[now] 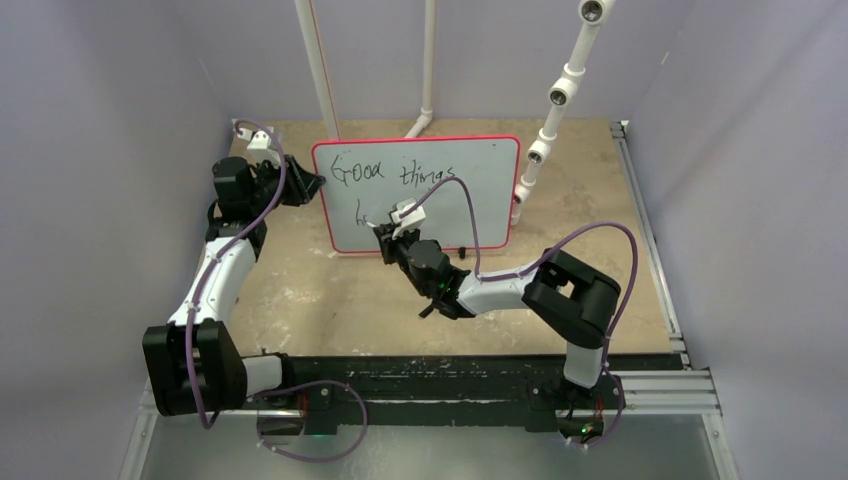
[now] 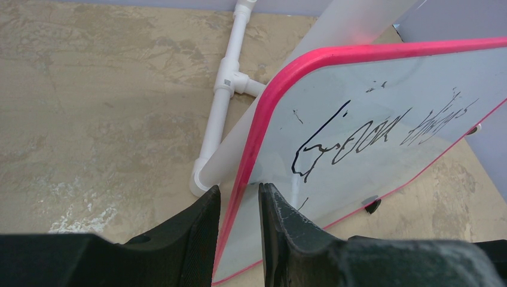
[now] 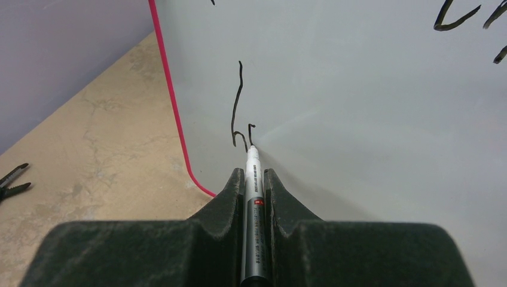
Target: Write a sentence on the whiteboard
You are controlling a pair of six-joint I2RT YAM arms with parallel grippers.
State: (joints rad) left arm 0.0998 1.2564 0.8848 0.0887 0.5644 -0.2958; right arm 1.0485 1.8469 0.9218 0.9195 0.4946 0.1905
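Observation:
The whiteboard [image 1: 480, 205] stands upright at the back middle of the table, with a red-pink rim. The sentence [image 1: 395, 172] shows "Good things" on its top line, with the first strokes of a second line [image 3: 238, 107] below. My left gripper [image 1: 308, 187] is part open around the board's left edge, and its fingers straddle the rim [image 2: 239, 190]. My right gripper [image 1: 392, 238] is shut on a silver-and-white marker [image 3: 253, 197]. The marker's tip touches the board beside the last short stroke, near the board's lower left corner. The whiteboard also shows in the left wrist view [image 2: 370, 89].
White PVC pipes [image 1: 322, 70] and a pipe post with fittings [image 1: 550, 105] stand behind the board. A pipe joint [image 2: 227, 84] lies on the table behind it. My left gripper's black fingertips show at the left edge of the right wrist view. A metal rail [image 1: 650, 240] runs along the right edge.

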